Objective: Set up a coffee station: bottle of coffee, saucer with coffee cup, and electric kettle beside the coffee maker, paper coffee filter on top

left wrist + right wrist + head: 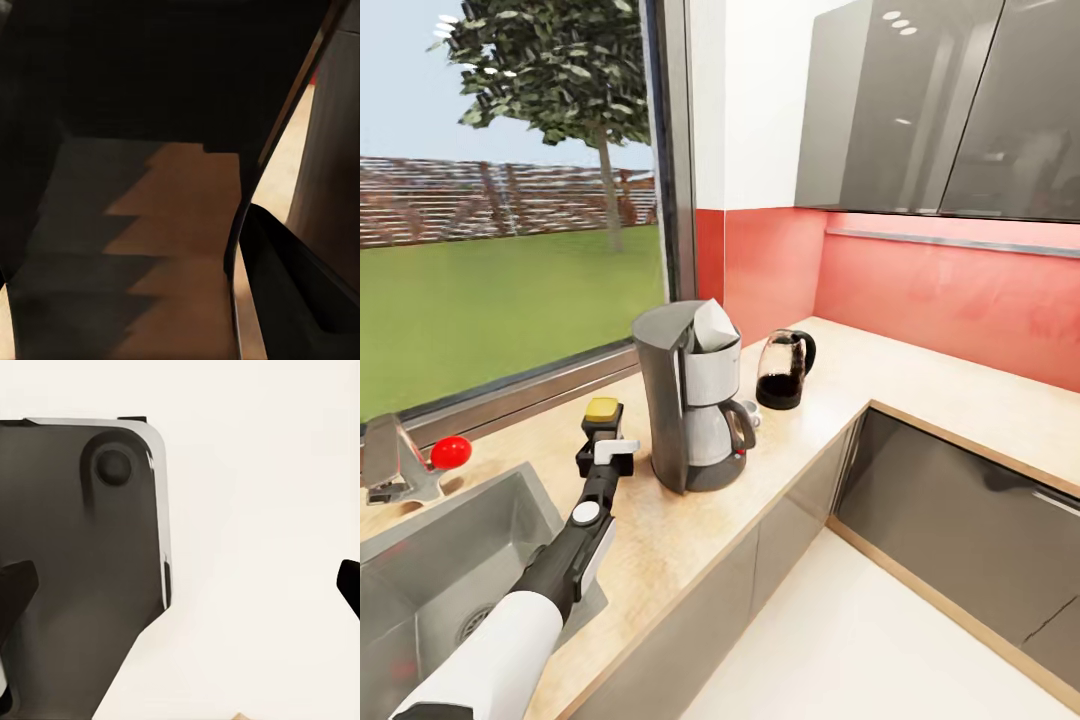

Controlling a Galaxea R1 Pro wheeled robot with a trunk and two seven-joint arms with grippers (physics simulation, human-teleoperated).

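While clenching the bottle of coffee (602, 408) in the left gripper (607, 442), holds it beside the coffee maker (690, 400), likely for placement. Spread empty at the right gripper (180, 585).

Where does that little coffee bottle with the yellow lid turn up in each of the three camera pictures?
Head view: the bottle of coffee is left of centre, at the left gripper, beside the coffee maker.
Left wrist view: probably the dark shape up close; too blurred to be sure.
Right wrist view: looks past the open right gripper at pale floor.
Shared landmark: the beige kitchen countertop.
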